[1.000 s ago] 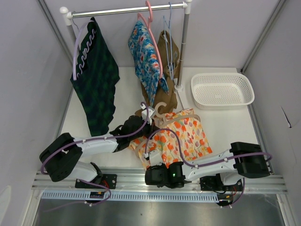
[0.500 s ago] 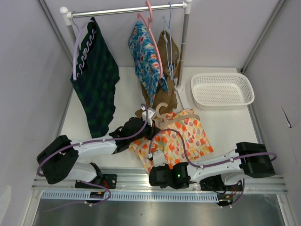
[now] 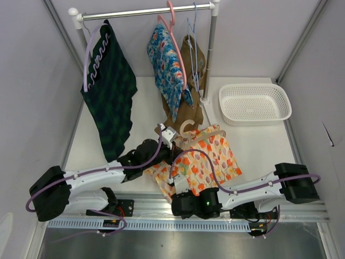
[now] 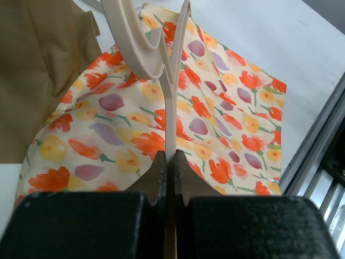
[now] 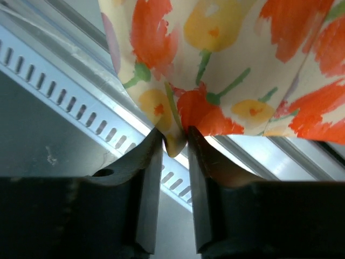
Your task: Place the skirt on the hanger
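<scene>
**A:** Left side, what are you gripping?

**B:** I'm pinching the beige hanger [image 4: 170,102] in my left gripper [image 4: 171,159]. The jaws are pressing together on its thin bar, and the hook end is pointing away from my wrist.

**A:** Right side?

**B:** My right gripper [image 5: 174,144] is nipping a small fold at the edge of the skirt [image 5: 226,65]. The jaws are almost meeting, with cloth bunching between them.

**A:** Where's the skirt sitting?

**B:** It's the floral one, orange and yellow on cream. It's lying mostly flat on the white table [image 3: 253,143], in the middle, between my two arms. Its near corner is reaching my right jaws over the slotted metal rail [image 5: 64,81] at the table's front edge.

**A:** Hanger relative to skirt?

**B:** It's lying over the skirt's far-left part. In the left wrist view, cloth is showing on both sides of the bar. I can't tell whether the bar is touching the fabric or sitting just above it.

**A:** Anything else nearby?

**B:** A tan garment [image 4: 38,65] is draping down just beside the skirt's far edge. Behind it the clothes rack [image 3: 145,12] is carrying a dark green garment [image 3: 110,91] and a blue patterned one [image 3: 168,70]. A white basket [image 3: 253,102] is sitting at far right, apart from the skirt.
</scene>
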Controlling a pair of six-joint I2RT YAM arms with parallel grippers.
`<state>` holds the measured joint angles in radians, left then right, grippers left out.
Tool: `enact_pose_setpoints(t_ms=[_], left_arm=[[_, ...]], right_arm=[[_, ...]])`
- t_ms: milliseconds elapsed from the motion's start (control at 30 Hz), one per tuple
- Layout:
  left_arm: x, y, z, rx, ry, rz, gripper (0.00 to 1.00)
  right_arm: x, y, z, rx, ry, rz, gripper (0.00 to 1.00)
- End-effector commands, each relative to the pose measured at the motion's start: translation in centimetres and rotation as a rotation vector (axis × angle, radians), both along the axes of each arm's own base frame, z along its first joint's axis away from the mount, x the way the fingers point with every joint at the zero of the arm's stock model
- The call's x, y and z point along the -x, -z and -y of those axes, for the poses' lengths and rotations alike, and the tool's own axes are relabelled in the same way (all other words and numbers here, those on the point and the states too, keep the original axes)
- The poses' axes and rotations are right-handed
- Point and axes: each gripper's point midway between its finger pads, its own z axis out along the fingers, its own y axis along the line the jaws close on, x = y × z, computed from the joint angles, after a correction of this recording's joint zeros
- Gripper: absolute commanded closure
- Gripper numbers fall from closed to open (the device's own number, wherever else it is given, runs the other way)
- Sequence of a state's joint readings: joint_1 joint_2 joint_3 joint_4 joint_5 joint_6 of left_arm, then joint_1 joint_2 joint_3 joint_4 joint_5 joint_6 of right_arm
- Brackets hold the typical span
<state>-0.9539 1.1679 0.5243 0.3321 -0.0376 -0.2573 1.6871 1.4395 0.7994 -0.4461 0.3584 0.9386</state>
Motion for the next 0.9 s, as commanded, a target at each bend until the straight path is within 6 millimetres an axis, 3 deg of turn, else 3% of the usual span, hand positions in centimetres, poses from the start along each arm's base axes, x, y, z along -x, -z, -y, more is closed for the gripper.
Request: enact_pose_setpoints(t_ms=[0,200,300,433,633,767,867], left_arm=[[0.0,-4.2,0.2,0.065,0.005,0.089,1.0],[1.3,-6.5,0.3,0.102,0.04,0.111,1.0],[1.5,-6.9,0.1,0.093,0.039,0.116,1.0],[1.7,-8.2,-0.4,0.107,0.036,0.136,1.0],[2.6,-10.4,-0.7,0.127,0.063,0.149,1.0],[3.7,-12.0,-1.1,0.141,0.102,0.151,1.0],[5.1,-13.1,-1.2,0.155,0.158,0.141,1.0]], right_arm=[[-0.2,-2.2,-0.4,-0.072,-0.003,0.023,0.64],[-1.0,-5.2,-1.3,-0.14,0.002,0.071,0.45],[-1.9,-7.8,-0.9,-0.184,0.016,0.112,0.36],[-3.7,-13.2,0.7,-0.307,0.067,0.148,0.31],[-8.1,-20.2,6.9,-0.474,0.287,0.252,0.29],[-11.4,-25.2,13.2,-0.654,0.474,0.32,0.27],[-12.9,-27.8,16.3,-0.756,0.556,0.377,0.25]])
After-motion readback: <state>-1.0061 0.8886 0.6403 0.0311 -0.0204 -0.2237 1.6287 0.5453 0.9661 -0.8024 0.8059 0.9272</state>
